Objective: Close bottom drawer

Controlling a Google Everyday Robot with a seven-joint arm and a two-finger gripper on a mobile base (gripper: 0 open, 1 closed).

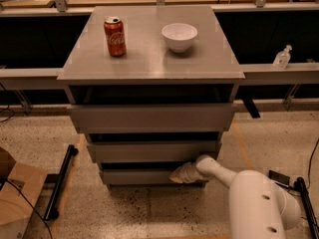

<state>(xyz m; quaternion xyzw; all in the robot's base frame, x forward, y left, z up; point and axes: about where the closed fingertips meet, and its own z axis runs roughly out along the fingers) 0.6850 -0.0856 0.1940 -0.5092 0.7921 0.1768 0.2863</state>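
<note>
The gripper sits low at the foot of the cabinet, its pale tip against the right part of the bottom drawer front. Whether it is open or closed cannot be told, and it has hold of nothing that shows. The white arm reaches in from the lower right.

The bottom drawer is the lowest and narrowest front, just above the floor, with a dark gap over its top edge.

At far left a cardboard box lies on the speckled floor. Just beside it, a black bar lies near the cabinet's left side. On the cabinet top a red cola can stands upright at the left and a white bowl sits to its right, apart from it. Far right, a small clear bottle stands on a ledge.
</note>
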